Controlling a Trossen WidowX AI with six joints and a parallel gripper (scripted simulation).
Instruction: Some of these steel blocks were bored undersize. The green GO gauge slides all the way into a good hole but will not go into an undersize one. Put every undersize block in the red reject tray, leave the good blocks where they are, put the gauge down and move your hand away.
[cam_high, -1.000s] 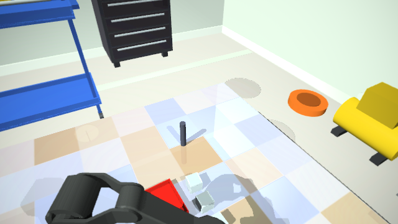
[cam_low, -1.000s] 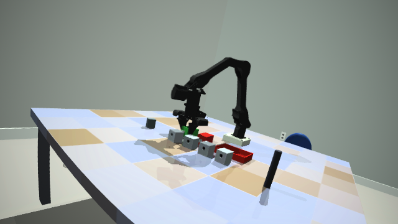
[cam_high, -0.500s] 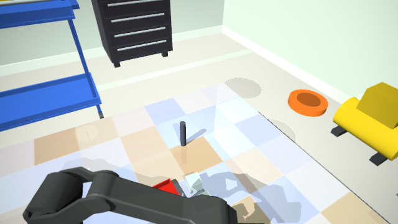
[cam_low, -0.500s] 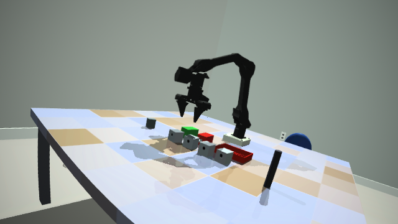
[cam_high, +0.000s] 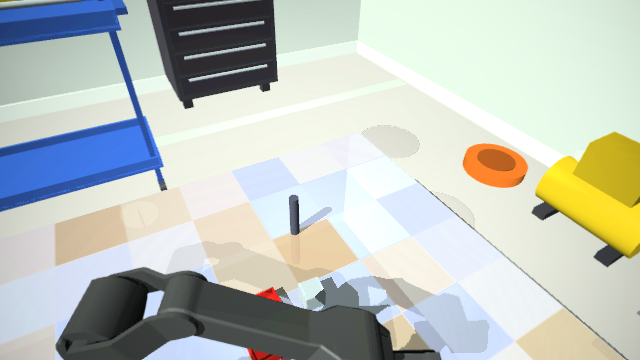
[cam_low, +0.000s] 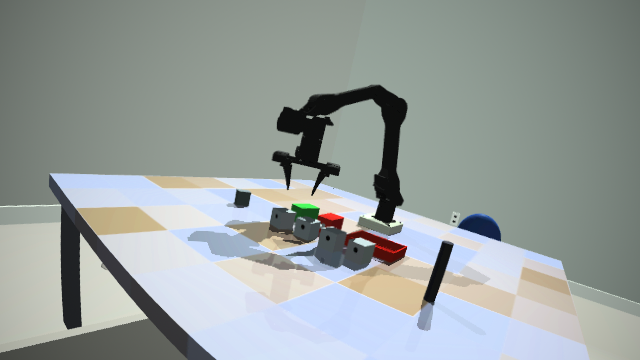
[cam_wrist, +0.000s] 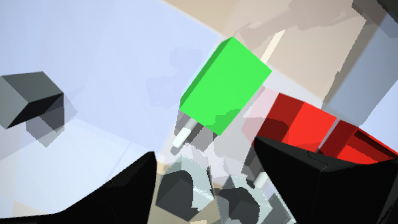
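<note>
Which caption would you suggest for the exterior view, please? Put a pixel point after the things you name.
Open gripper (cam_low: 300, 192) above the green GO gauge (cam_low: 305, 210) behind bored steel blocks (cam_low: 330, 247).

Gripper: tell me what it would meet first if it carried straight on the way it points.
Most likely the green GO gauge, just below the open gripper. Depth is unclear, though; the nearest grey block could be met instead.
</note>
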